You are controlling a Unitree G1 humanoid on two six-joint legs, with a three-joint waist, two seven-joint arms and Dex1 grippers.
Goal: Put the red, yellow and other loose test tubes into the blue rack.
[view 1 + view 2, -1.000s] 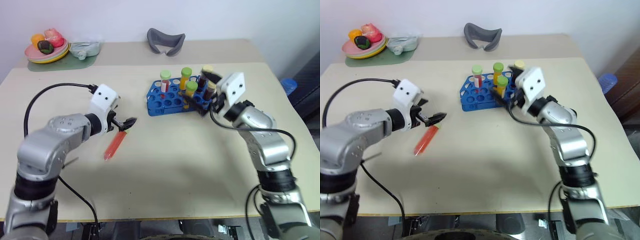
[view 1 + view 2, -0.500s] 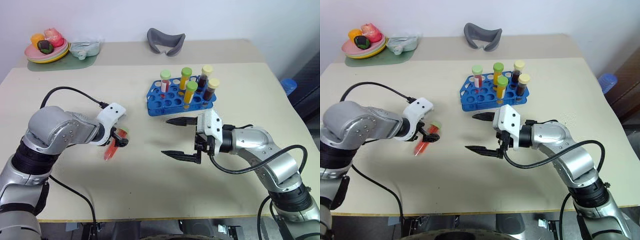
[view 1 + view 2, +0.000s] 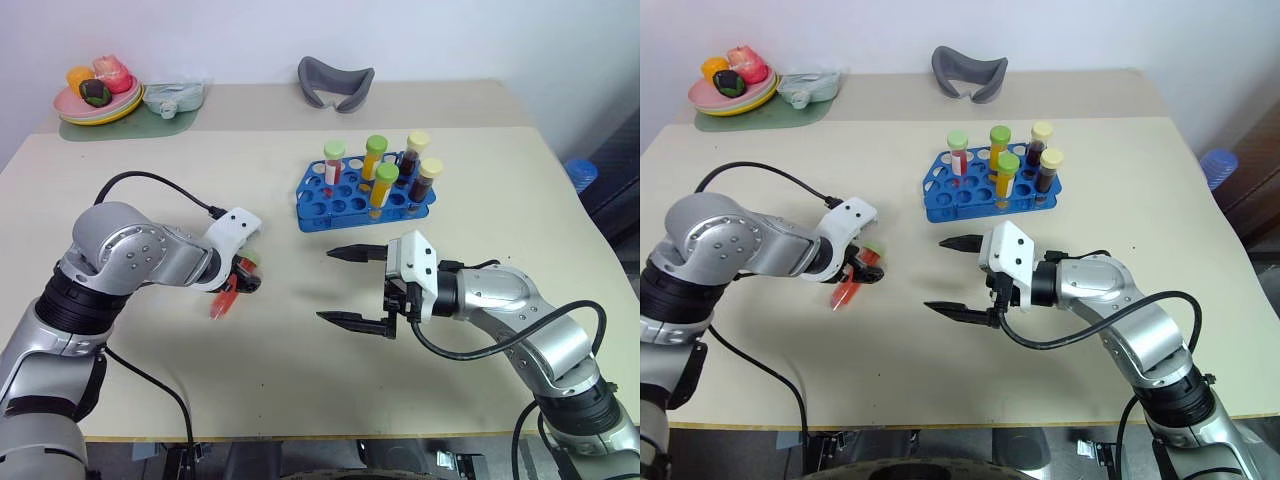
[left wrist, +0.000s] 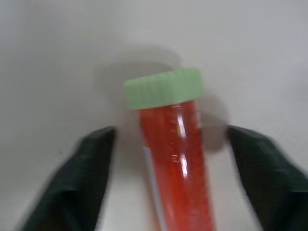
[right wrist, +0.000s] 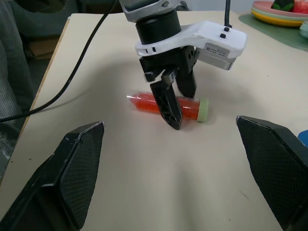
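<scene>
Left gripper: fingers straddled the red tube lying on the table — gaps either side, not gripping.
Right gripper: wide open, empty — hovering before the blue rack.

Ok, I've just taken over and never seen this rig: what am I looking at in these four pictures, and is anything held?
It is a two-armed robot at a beige table. Two pictures come from its head, looking down over both arms. The other two come from cameras on the wrists, looking along each gripper's black fingers.

The left gripper is down over a red tube lying on the table. In the left wrist picture its fingers stand either side of the tube with gaps showing, so it is not gripped yet. The right gripper is wide open, holding nothing, pointing towards the left one.

Behind it, the blue rack holds five capped tubes upright. At the far edge are a plate of toy food and a grey curved thing.
</scene>
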